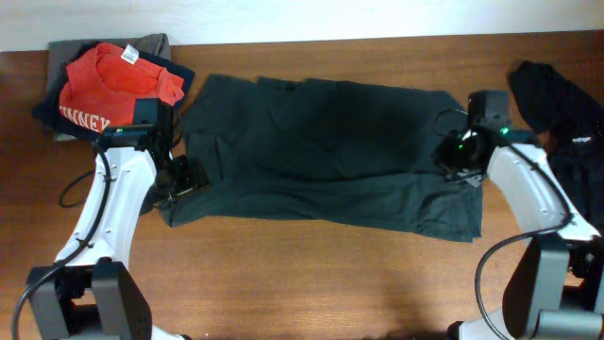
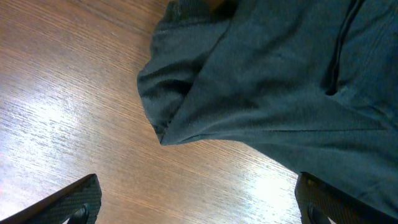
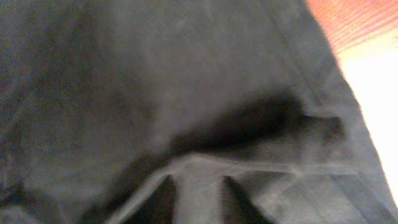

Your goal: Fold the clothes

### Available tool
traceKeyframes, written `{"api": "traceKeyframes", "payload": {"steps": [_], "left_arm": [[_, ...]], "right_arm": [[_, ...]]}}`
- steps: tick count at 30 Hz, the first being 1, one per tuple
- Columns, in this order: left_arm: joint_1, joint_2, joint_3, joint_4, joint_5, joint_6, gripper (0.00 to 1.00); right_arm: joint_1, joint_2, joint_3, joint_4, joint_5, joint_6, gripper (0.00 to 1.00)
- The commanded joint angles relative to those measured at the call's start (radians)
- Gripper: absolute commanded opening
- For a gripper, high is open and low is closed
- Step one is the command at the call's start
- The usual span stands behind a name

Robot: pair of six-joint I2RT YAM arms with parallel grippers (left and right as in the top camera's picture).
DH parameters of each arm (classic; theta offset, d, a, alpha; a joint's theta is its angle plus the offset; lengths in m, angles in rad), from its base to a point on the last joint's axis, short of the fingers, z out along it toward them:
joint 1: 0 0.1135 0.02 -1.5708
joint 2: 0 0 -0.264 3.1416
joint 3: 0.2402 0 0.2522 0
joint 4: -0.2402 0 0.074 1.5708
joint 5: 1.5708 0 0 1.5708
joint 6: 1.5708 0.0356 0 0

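While the dark garment (image 1: 330,151) lies spread on the table (image 1: 311,274), the left gripper (image 1: 189,178) stands wide open at its left edge. The right gripper (image 3: 199,196) is closing above its right edge; beyond its upper left corner, a red shirt (image 1: 113,80) reads "…NNEY".

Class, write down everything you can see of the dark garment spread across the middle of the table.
The garment is dark charcoal, soft fabric, lying flat and wrinkled as a rough wide rectangle on the wooden table. Seams and creases show; no print is visible. The left end effector stands open at its near left corner; the right end effector sits at its right edge, grip unclear.
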Motion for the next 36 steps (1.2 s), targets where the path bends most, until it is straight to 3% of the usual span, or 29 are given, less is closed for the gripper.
{"api": "traceKeyframes", "payload": {"steps": [1,5,15,25,36], "left_arm": [[0.006,-0.006,-0.008,0.000,0.000,-0.005,0.99],[0.006,-0.006,-0.008,0.000,0.000,-0.005,0.99],[0.006,-0.006,-0.008,-0.002,0.000,-0.005,0.99],[0.006,-0.006,-0.008,-0.002,0.000,-0.005,0.99],[0.006,-0.008,-0.007,0.028,0.005,0.022,0.99]], "right_arm": [[-0.007,-0.024,0.037,-0.103,0.001,-0.077,0.14],[-0.007,0.002,-0.007,-0.154,0.031,-0.112,0.04],[-0.008,0.116,-0.105,-0.016,0.034,-0.143,0.04],[-0.018,0.197,-0.107,-0.097,0.166,-0.116,0.04],[-0.153,0.196,-0.101,-0.155,0.212,-0.117,0.04]]}}
